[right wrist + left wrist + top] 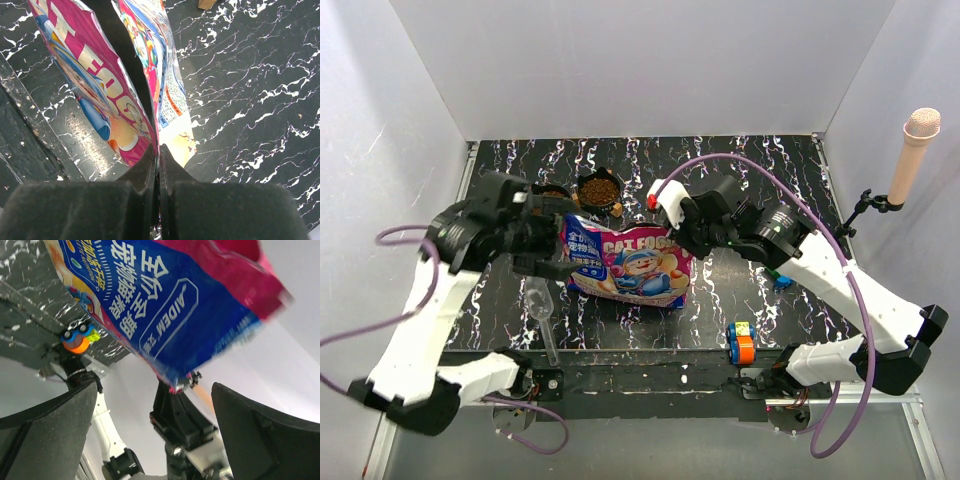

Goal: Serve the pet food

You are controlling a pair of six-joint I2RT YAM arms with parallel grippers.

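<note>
Where the black, white-veined bench point(760, 170) lay between the white walls, the two arms were reached in over it from the near edge. The glossy magenta-and-blue bag point(630, 262) was set at the middle of the bench, its cartoon-printed face turned toward the overhead camera and its top edge toward the far side.

The right claw point(158, 156) was seen clamped on the bag. In the right wrist view both fingers point(135, 175) were pressed together with a thin edge of the bag's film pinched between them. Beyond that point the bag's two walls were spread apart, with a dark gap left between them.

The left claw point(154, 390) was held at the bag's left edge with its jaws wide apart. In the left wrist view nothing was caught between its fingers point(55, 430), and the bag's blue panel was seen beyond them, clear of both.

A dark round bowl point(581, 192) was placed just beyond the bag's top edge, and the pet food point(600, 188) was found in it as a heap of small brown pellets. Whether more lay within the bag could not be told.

A clear plastic scoop point(542, 300) was laid on the bench near the bag's lower left corner, its handle toward the near edge. A small cluster of colourful toy blocks point(741, 344) was set at the near right, well apart from the bag.
</note>
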